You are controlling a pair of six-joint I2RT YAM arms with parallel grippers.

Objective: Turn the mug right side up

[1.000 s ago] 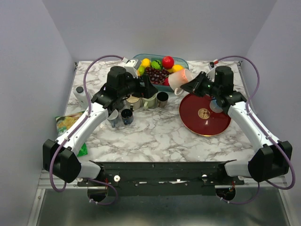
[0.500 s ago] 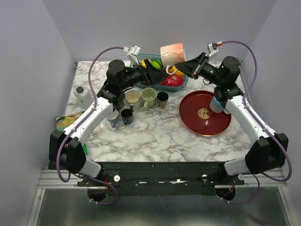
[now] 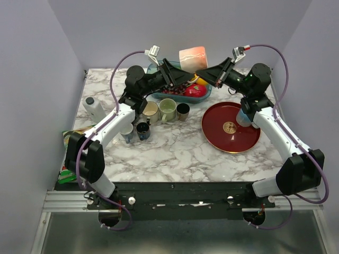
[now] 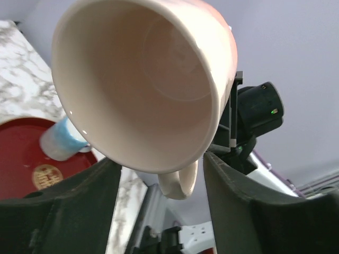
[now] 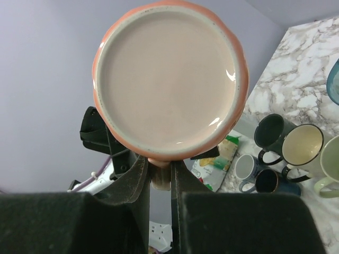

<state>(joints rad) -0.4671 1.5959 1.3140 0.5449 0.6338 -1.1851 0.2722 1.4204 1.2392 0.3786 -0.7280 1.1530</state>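
One marble table [image 3: 175, 151], plain grey walls [image 3: 175, 26], right fingers [image 5: 140, 182] clamping raised mug [image 3: 193, 57], left fingers [image 4: 79, 211] apart

The mug [image 4: 143, 84] overruns the left wrist view's top edge and masks much of the right arm [image 4: 257, 108] behind it; the red plate [image 4: 21, 159] is cut at left. Overhead, the left arm [image 3: 143, 84] screens part of the fruit bowl [image 3: 206, 92].

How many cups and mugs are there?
8: a pink ceramic mug held aloft, six assorted mugs clustered left on the marble table, a pale blue cup on the red plate. Arms may hide others.
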